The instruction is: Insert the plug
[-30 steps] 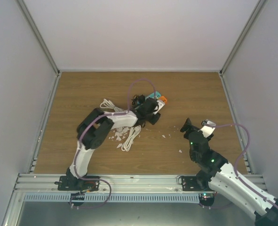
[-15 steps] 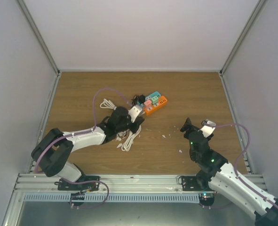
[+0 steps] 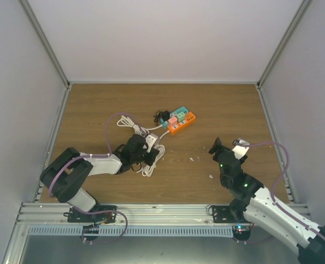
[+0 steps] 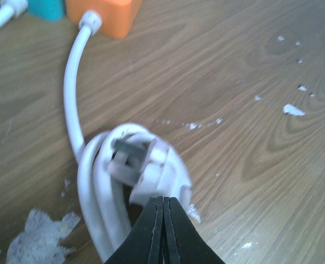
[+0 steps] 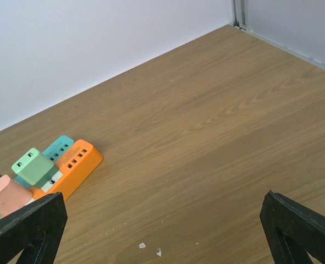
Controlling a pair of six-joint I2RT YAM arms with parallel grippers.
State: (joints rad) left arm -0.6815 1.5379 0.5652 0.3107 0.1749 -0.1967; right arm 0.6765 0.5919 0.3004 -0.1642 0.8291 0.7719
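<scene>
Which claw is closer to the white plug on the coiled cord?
Left. The left claw sits shut right beside the white plug, at the coiled cord. The right claw hangs open far off toward the table's right side.

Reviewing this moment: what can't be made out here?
Left wrist: white plug is blurred; its prongs can't be read.
Left wrist: orange power strip is cut off by the top edge; sockets unseen.
Top external: the plug is too small to tell from the white cable by the left gripper.
Right wrist: pink adapter is cut off by the left edge.
</scene>
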